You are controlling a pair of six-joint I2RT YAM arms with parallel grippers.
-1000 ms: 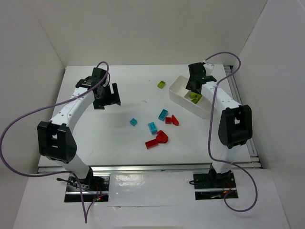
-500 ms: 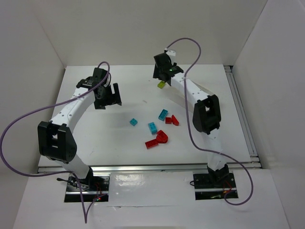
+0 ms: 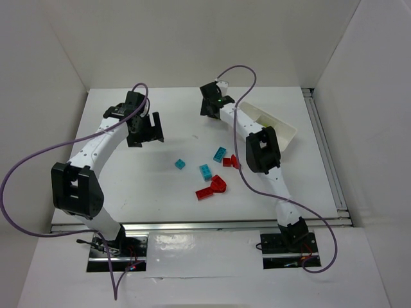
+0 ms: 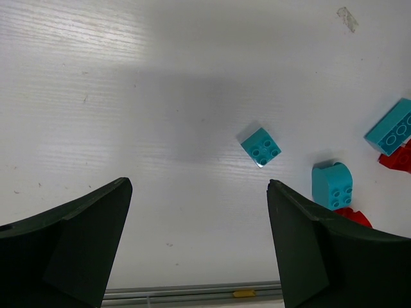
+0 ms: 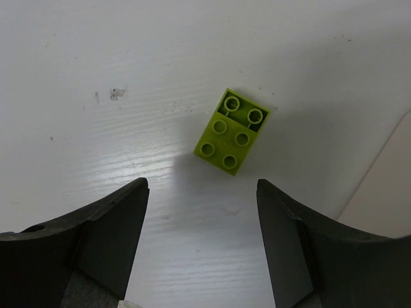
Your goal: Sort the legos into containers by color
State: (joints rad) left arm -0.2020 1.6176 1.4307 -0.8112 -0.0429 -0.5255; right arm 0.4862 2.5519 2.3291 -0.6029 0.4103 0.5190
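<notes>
A lime green lego (image 5: 232, 131) lies studs-up on the table, just ahead of my right gripper (image 5: 201, 186), which is open and apart from it. From above, that gripper (image 3: 210, 108) hides the green brick. My left gripper (image 4: 198, 187) is open over bare table; in the top view it (image 3: 146, 131) hangs at the left. Three cyan legos (image 4: 261, 146) (image 4: 332, 185) (image 4: 392, 127) and red ones (image 4: 398, 157) lie to its right. The white tray (image 3: 281, 127) sits at the back right, partly behind the right arm; a green lego shows in it.
In the top view the cyan bricks (image 3: 180, 164) (image 3: 205, 171) (image 3: 220, 153) and red pieces (image 3: 219, 184) (image 3: 232, 162) cluster mid-table. White walls enclose the table on three sides. A metal rail (image 3: 205, 224) runs along the near edge.
My right arm has swung left from above the tray to the green brick at the back middle, and its jaws have widened slightly. The left arm has not moved.
</notes>
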